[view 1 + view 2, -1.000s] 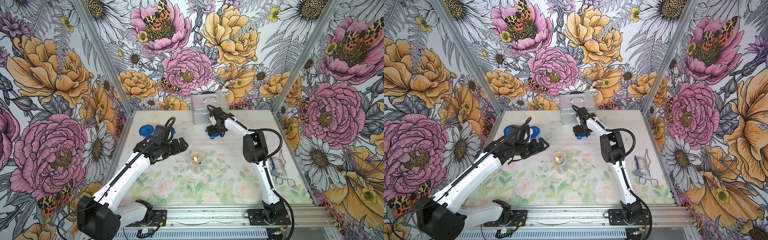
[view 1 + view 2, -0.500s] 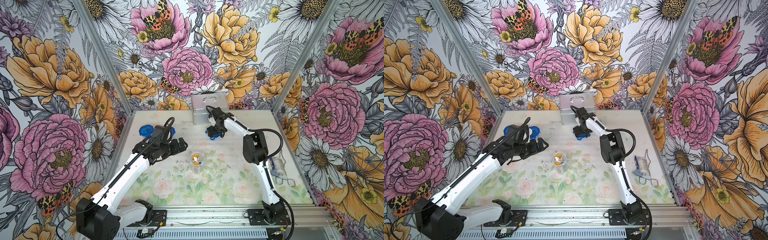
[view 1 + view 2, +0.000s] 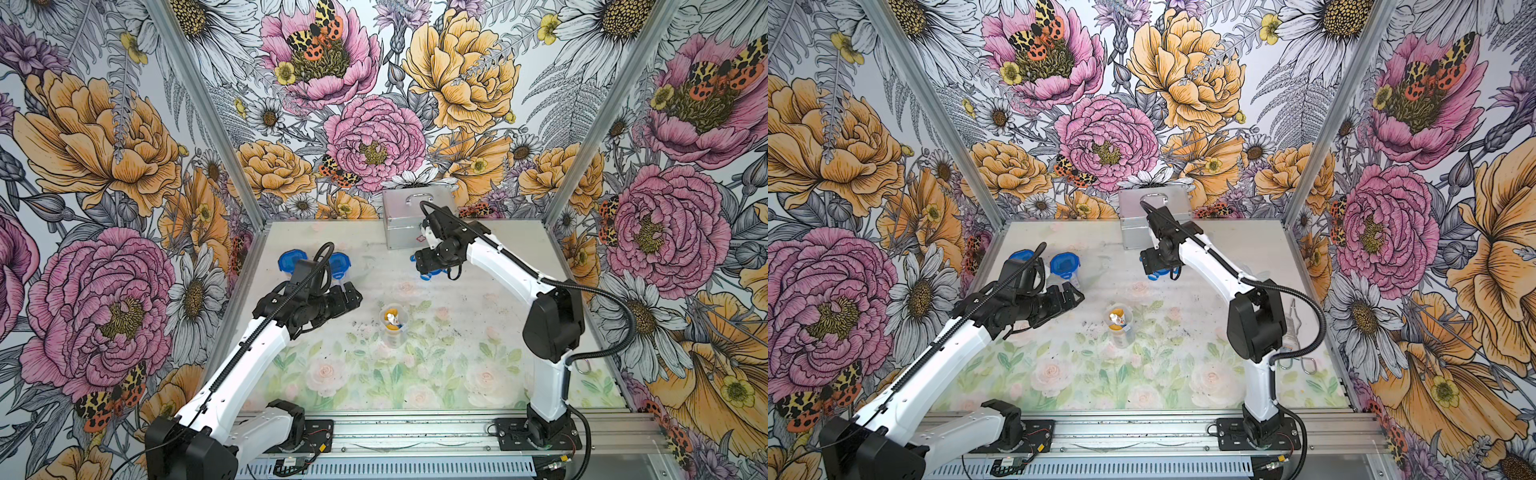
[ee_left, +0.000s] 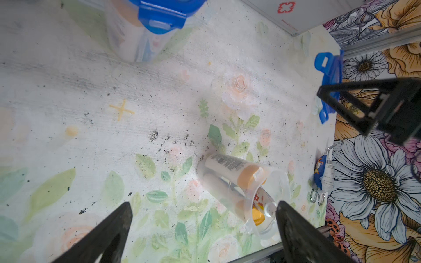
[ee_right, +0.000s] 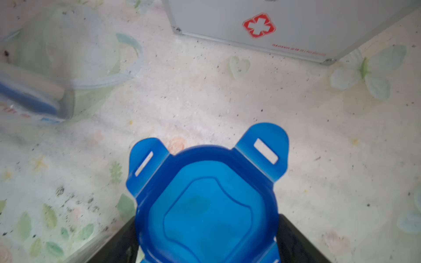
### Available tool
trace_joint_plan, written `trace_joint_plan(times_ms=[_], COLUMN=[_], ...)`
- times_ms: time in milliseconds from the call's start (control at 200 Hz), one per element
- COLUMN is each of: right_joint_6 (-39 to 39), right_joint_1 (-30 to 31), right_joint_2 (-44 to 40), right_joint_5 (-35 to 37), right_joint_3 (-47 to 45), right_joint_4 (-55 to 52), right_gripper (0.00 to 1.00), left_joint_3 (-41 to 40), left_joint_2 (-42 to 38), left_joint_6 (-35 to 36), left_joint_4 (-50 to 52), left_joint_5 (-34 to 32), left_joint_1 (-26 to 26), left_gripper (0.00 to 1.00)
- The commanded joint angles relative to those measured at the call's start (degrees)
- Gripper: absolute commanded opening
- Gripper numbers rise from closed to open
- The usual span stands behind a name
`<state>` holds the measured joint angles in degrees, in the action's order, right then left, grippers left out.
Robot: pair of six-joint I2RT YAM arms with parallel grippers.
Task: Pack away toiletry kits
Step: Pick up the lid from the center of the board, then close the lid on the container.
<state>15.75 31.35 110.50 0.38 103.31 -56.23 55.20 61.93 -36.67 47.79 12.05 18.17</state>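
Observation:
An open clear cup point(image 3: 392, 329) point(image 3: 1120, 328) holding white bottles with orange caps stands mid-table. In the left wrist view this cup point(image 4: 239, 186) lies just ahead of my left gripper point(image 4: 204, 205), beside one finger point(image 4: 296, 234). The left gripper point(image 3: 350, 298) point(image 3: 1072, 296) is open and empty, left of the cup. My right gripper point(image 3: 430, 270) point(image 3: 1156, 270) is shut on a blue clip-tab lid point(image 5: 205, 205) point(image 4: 330, 75), in front of the silver case. Two cups with blue lids point(image 3: 291, 262) point(image 3: 1065, 264) stand at the back left.
The silver case point(image 3: 405, 222) point(image 5: 284, 27) with a red cross stands against the back wall. A small packet with metal loops point(image 3: 1293, 332) point(image 4: 323, 173) lies by the right wall. A blurred clear cup point(image 5: 79, 57) in the right wrist view is one of the lidded ones.
The right gripper's jaws have closed a little onto the blue lid. The right arm has risen; the left arm has hardly moved.

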Motion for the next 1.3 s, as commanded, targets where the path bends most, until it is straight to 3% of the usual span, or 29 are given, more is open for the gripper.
trace_joint_plan(times_ms=[0, 345, 535, 821, 1296], right_joint_6=[7.85, 17.89, 9.78, -9.53, -16.12], right_joint_1=[5.18, 21.28, 25.48, 24.74, 22.01], right_joint_2=[-6.15, -11.56, -10.59, -9.92, -3.84], right_joint_5=[1.88, 6.19, 8.02, 3.12, -1.11], right_joint_3=[-2.64, -2.84, -0.4, 1.96, 4.69], right_joint_4=[-3.36, -9.09, -9.38, -12.69, -13.17], right_gripper=[0.61, 0.6, 0.6, 0.61, 0.61], left_joint_3=[-1.16, -4.66, -4.93, -6.01, -6.14], left_joint_2=[-1.99, -4.9, -5.97, -8.98, -9.57], left_joint_6=[1.31, 3.41, 4.58, 2.83, -0.07], left_joint_4=[0.22, 0.15, 0.68, 1.82, 1.82], left_joint_5=[-0.71, 2.35, 2.88, 2.36, 4.11], left_joint_1=[-0.76, -4.02, -4.11, -4.73, -4.61], left_gripper=[0.98, 0.98, 0.98, 0.98, 0.97])
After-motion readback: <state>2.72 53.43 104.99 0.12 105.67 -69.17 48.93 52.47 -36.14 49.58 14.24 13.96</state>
